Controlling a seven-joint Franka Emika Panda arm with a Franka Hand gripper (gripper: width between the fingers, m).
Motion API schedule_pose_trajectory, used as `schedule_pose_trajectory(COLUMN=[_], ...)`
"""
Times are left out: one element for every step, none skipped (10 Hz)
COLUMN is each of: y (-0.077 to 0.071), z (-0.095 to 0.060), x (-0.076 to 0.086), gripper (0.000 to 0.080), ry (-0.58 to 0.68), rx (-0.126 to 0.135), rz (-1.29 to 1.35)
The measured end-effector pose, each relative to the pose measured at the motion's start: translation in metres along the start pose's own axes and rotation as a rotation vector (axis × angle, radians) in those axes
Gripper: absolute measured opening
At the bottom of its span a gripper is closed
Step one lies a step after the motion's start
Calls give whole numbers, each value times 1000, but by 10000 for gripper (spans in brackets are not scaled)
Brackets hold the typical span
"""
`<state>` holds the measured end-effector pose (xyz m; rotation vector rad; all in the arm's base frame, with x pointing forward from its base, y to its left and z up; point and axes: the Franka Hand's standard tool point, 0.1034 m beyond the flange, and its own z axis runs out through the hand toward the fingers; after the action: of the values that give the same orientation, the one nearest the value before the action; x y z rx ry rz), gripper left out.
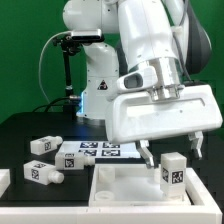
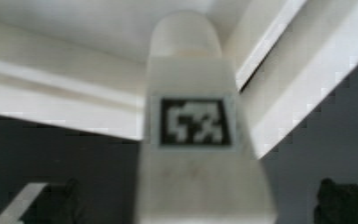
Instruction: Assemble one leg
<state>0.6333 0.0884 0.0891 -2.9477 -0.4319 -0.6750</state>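
Note:
One leg (image 1: 173, 172), a chunky white post with a square tag, stands upright at the near right corner of the large white rimmed panel (image 1: 120, 192). My gripper (image 1: 173, 157) hangs right over it, open, with one finger on each side and a gap to the leg on both. In the wrist view the leg (image 2: 197, 120) fills the middle between the two dark fingers (image 2: 48, 203), which stand apart from it. The gripper (image 2: 197, 208) straddles it. The panel's white rim (image 2: 69, 90) shows behind the leg.
Three more tagged legs lie on the black table at the exterior view's left, one (image 1: 42, 146) farther back and two (image 1: 41, 172) nearer. The marker board (image 1: 95, 152) lies behind the panel. The robot base (image 1: 98, 85) stands at the back.

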Motion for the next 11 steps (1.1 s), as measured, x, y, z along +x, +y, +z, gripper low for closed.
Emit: schedule_pose_trajectory(y=[-2,-5,-2,-6,-9,-6,2,1,1,0,0], z=[3,5,9,12,12,13,18,18,18,19,19], x=[1,3,3,-3,-5,-3,-1,-2,-3,-3,-3], gripper=[649,649,649,649,649,649,649,608,608,439,301], ry=[-72,-163,-202,-260,-309,-377,-368,-371,-372,-374,-377], rx=[18,40,49,69,87,113,116,112,112,105,96], rz=[37,59,63,76,75,66,39,65,72,111,159])
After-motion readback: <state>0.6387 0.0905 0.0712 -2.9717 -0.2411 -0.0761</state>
